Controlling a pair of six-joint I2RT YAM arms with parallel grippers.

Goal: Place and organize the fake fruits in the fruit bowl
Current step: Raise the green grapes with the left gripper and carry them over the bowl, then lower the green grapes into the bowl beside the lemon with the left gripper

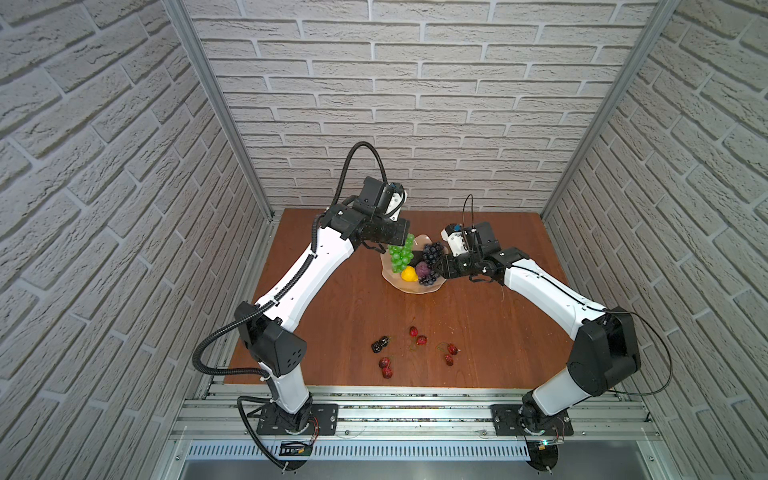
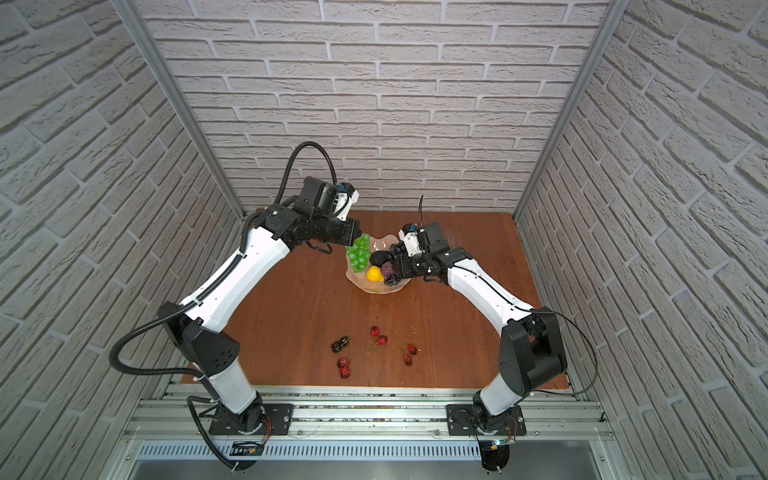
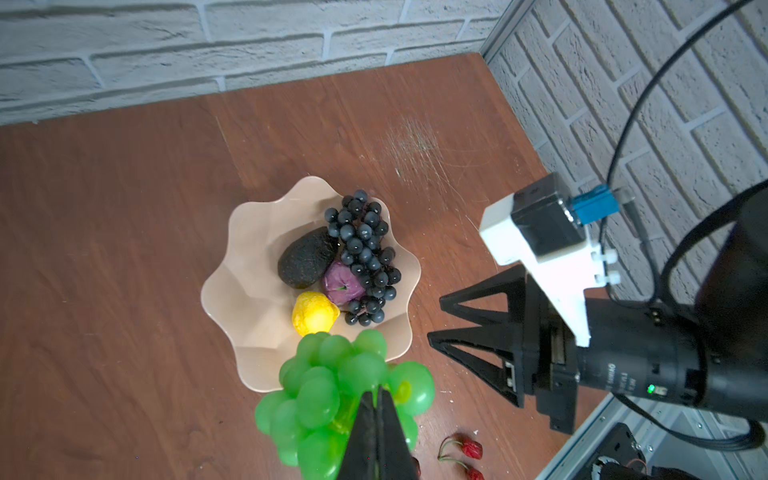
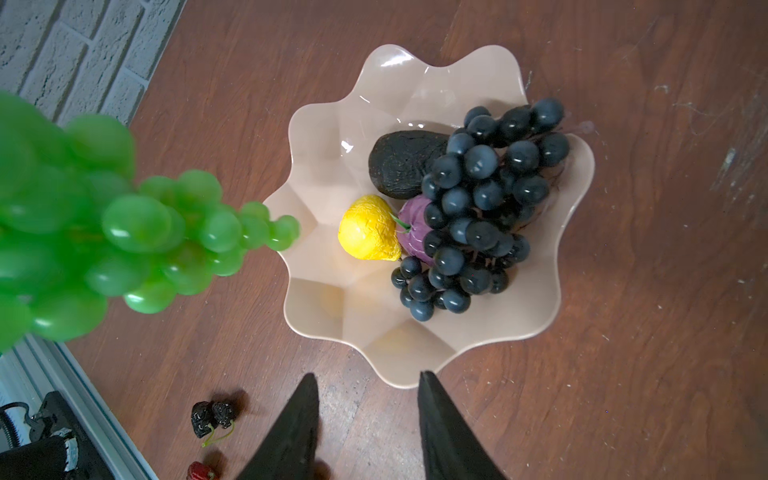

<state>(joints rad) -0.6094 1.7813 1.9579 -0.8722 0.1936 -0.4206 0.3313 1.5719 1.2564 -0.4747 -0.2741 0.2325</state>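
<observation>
In both top views the fruit bowl [image 1: 417, 288] sits toward 12 o'clock on the counter [image 1: 332, 316]. The left hand [image 3: 377, 394] has its fingers pressed together, pinching the green grape bunch [image 3: 332, 386] at the top, so the bunch hangs over the bowl's 10 o'clock rim. Whether any grape touches the rim is unclear.

The right hand [image 4: 368, 376] is spread and holds nothing, poised just outside the bowl at its 3 o'clock side.

Inside the bowl, the dark blue-purple grape bunch [image 4: 478, 208] lies along the 3 o'clock side, draped partly over the purple round fruit [image 4: 411, 235] near the middle. The blackish avocado [image 4: 399, 162] lies toward 12 o'clock, touching the dark grapes. The small yellow lemon [image 4: 368, 228] rests against the purple fruit at about 7 o'clock.

Well apart from the bowl, at its 6 o'clock, three pairs of small red cherries [image 1: 417, 336] lie scattered on the counter. The tiny black berries [image 1: 380, 344] lie beside them at their 9 o'clock.
</observation>
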